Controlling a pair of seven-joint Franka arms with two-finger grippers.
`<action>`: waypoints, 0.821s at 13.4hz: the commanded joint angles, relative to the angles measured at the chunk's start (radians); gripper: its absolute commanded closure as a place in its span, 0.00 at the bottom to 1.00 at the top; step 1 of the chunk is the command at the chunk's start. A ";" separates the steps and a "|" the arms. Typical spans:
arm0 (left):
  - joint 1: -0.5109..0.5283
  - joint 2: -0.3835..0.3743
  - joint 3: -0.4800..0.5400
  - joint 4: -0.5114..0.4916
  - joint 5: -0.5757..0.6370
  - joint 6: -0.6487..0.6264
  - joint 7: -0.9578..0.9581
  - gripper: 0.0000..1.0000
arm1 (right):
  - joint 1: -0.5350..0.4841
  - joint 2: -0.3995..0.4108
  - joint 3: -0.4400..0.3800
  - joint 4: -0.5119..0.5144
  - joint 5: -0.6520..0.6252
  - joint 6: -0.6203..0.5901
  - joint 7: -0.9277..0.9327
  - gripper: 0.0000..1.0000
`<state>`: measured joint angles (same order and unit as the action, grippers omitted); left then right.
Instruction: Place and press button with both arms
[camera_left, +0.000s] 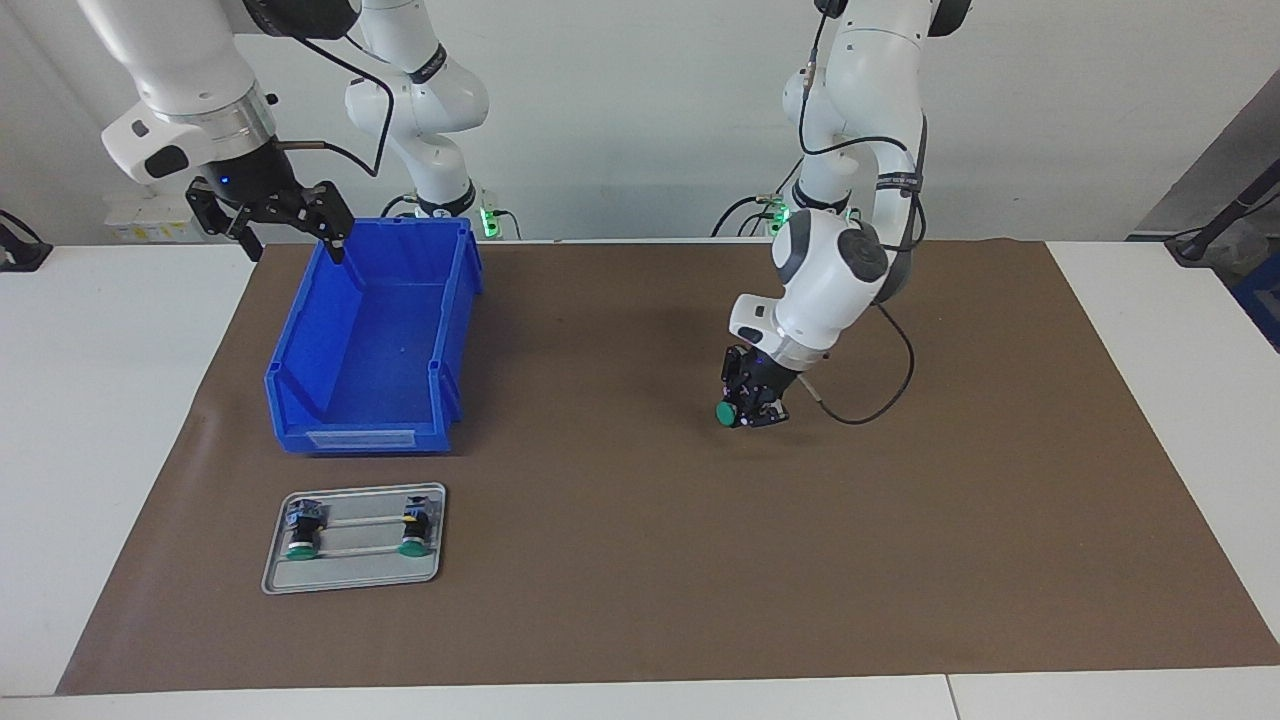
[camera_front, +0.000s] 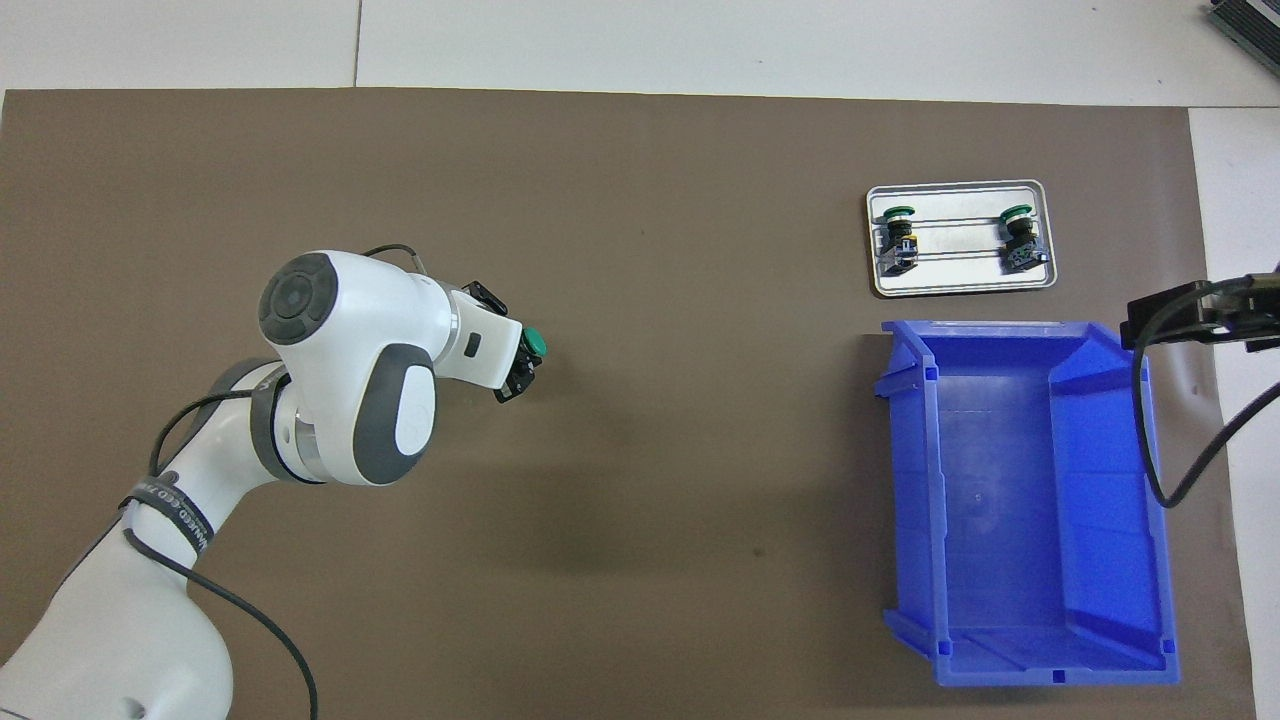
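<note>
- The brown paper mat (camera_left: 640, 560) covering the white table has plenty of bare surface around the left arm's work spot. If the held part is let go before it rests on the mat, I judge it could roll or tip, since its body is round.
- The large white jointed left arm (camera_left: 830, 270) is bent low over the mat toward its own end of the table. Its black cable (camera_left: 880, 400) loops down close beside the wrist and could snag or nudge the part as the arm pulls away.
- The open blue plastic bin (camera_left: 375, 340) stands toward the right arm's end, its lower front facing away from the robots. The right gripper (camera_left: 275, 215) waits over the bin's nearer corner with its jaws spread wide and empty; a careless sweep toward the centre could clip the bin wall.
- The flat grey metal tray (camera_left: 355, 540), farther from the robots than the bin, holds two spare green-capped push-buttons (camera_left: 360, 530) lying on their sides, well apart from the action.
- The left gripper (camera_left: 750, 405) is closed narrowly on the small green-capped, black-bodied button (camera_left: 726, 412), cap pointing sideways, low over the mat. Set down this way it may lie on its side, leaving the right gripper no cap to press from above.
</note>
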<state>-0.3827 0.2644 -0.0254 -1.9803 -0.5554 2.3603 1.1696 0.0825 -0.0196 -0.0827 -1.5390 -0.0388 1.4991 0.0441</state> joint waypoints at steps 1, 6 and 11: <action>0.094 0.006 -0.007 0.037 -0.214 -0.116 0.198 0.81 | -0.010 -0.020 0.012 -0.023 0.002 0.010 0.007 0.00; 0.220 -0.014 -0.008 0.040 -0.316 -0.288 0.318 0.81 | -0.010 -0.020 0.012 -0.023 0.002 0.010 0.007 0.00; 0.269 -0.051 -0.007 0.061 -0.434 -0.381 0.321 0.82 | -0.010 -0.020 0.012 -0.023 0.002 0.010 0.008 0.00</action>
<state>-0.1452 0.2407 -0.0258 -1.9238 -0.9427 2.0268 1.4739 0.0825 -0.0196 -0.0827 -1.5390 -0.0388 1.4991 0.0441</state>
